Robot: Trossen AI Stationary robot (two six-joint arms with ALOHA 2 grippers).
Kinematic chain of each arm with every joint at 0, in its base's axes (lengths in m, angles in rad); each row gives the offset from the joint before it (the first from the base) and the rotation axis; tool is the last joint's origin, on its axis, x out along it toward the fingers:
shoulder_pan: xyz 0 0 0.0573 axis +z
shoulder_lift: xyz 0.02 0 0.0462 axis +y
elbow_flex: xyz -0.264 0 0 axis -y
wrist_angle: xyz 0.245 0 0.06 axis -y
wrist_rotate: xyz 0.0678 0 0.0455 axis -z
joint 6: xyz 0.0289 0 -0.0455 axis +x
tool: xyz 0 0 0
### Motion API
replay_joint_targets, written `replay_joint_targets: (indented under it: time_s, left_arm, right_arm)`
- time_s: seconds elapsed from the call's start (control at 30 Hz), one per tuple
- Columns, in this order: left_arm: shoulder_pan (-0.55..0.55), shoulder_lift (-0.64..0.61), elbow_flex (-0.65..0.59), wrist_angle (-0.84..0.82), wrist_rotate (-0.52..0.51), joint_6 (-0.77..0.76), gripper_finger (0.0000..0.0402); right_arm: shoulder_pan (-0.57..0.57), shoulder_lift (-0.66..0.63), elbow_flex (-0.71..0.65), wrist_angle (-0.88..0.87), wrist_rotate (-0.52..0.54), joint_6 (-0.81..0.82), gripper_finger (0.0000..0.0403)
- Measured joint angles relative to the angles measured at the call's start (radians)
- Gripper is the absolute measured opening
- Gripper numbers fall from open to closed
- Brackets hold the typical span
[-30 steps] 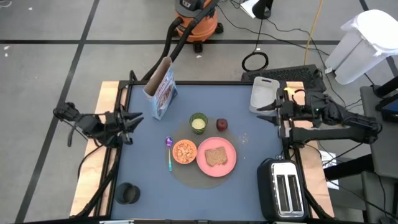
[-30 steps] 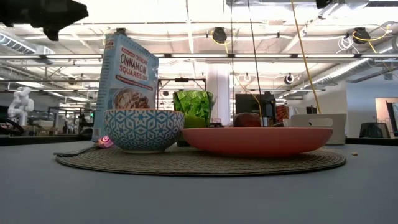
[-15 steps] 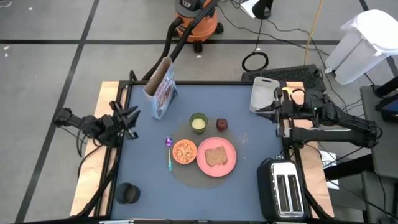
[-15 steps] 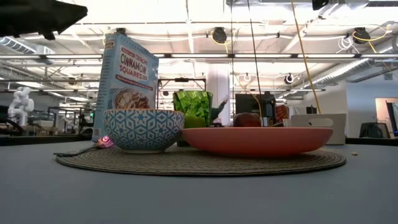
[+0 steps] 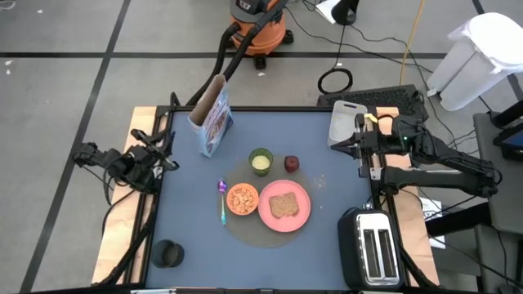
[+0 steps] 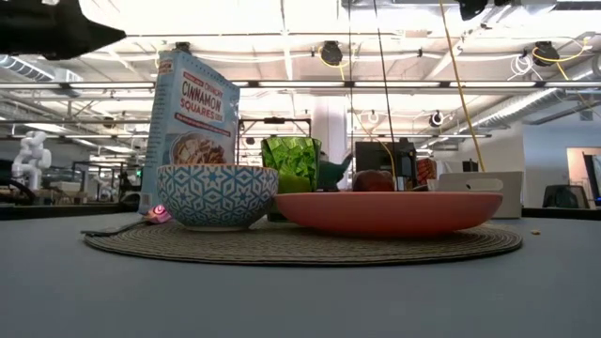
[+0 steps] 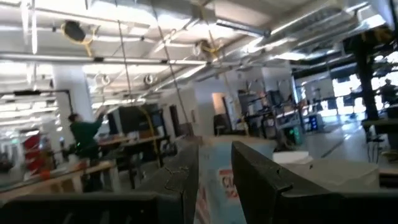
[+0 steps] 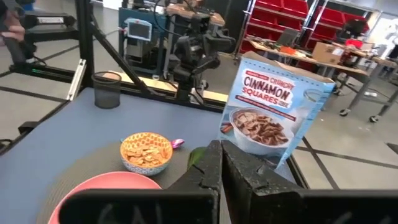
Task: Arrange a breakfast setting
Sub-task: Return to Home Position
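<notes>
Little is left to spoil: the likeliest slip is the left gripper (image 5: 166, 153), fingers narrowly apart at the worktop's (image 5: 327, 237) left edge, swinging into the tall cereal box (image 5: 212, 118) nearby, upper left. The right gripper (image 5: 345, 147), fingers closed on nothing, hangs at the right edge. The plate (image 5: 304, 214) with toast (image 5: 283, 205), bowl (image 5: 243, 199), spoon (image 5: 222, 204), cup (image 5: 261, 162) and fruit (image 5: 292, 163) sit mid-frame on a round mat (image 5: 245, 231). The worktop is blue, and a vacuum (image 5: 260, 24) stands on the floor (image 5: 65, 49) beyond.

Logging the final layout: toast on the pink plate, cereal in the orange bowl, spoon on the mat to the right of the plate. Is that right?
Not quite. In the high view the spoon lies left of the orange bowl, not right of the pink plate; toast and cereal are as you said.
</notes>
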Motion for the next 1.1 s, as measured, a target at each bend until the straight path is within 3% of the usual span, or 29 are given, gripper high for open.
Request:
replay_joint_targets:
  time_s: [0.1, 0.4, 0.67, 0.8, 0.97, 1.1]
  left_arm:
    - [-0.035, 0.0, 0.0, -0.048, -0.066, -0.03, 0.0096]
    - [-0.154, 0.0, 0.0, -0.364, -0.07, -0.315, 0.0062]
    - [-0.266, 0.0, 0.0, -0.387, -0.07, -0.355, 0.0027]
    - [-0.337, 0.0, 0.0, -0.394, -0.063, -0.417, 0.0011]
    - [-0.402, 0.0, 0.0, -0.495, 0.036, -0.611, 0.0004]
    - [-0.41, 0.0, 0.0, -0.579, 0.046, -0.796, 0.0005]
  right_arm:
    - [-0.018, 0.02, 0.0, 0.026, -0.046, 0.002, 0.0001]
    - [-0.062, 0.101, 0.0, 0.063, -0.151, 0.0, 0.0001]
    - [-0.135, 0.156, 0.0, 0.086, -0.288, -0.001, 0.0]
    - [-0.158, 0.163, 0.0, 0.084, -0.293, 0.001, 0.0]
    - [-0.159, 0.164, 0.0, 0.082, -0.295, 0.0, 0.0]
    - [-0.159, 0.164, 0.0, 0.079, -0.296, -0.001, 0.0]
